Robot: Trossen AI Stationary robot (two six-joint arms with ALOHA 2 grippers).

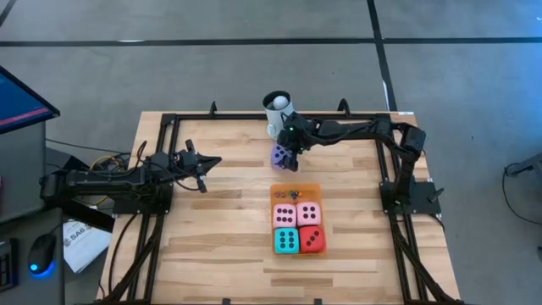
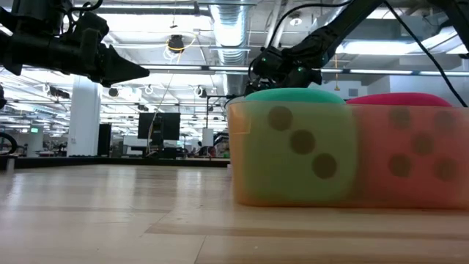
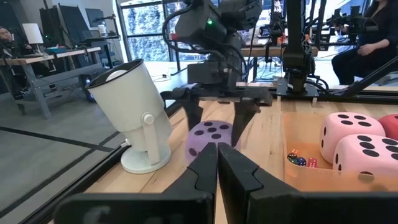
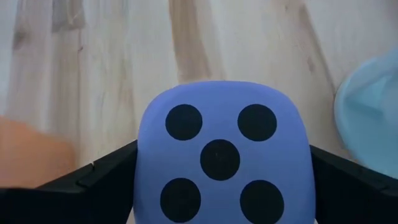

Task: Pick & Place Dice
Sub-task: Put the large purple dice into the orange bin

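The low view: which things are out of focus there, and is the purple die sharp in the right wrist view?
Low view: the teal die and red die stand close and blurred. Right wrist view: the purple die shows crisp pips between the right gripper fingers.

- Grey floor [image 1: 254,68] crossed by dark lines surrounds the wooden bench [image 1: 229,212].
- A white column [image 2: 86,117] stands beneath exposed ceiling ducts [image 2: 231,29].
- Large windows [image 3: 146,25] brighten desks [image 3: 56,59] behind.
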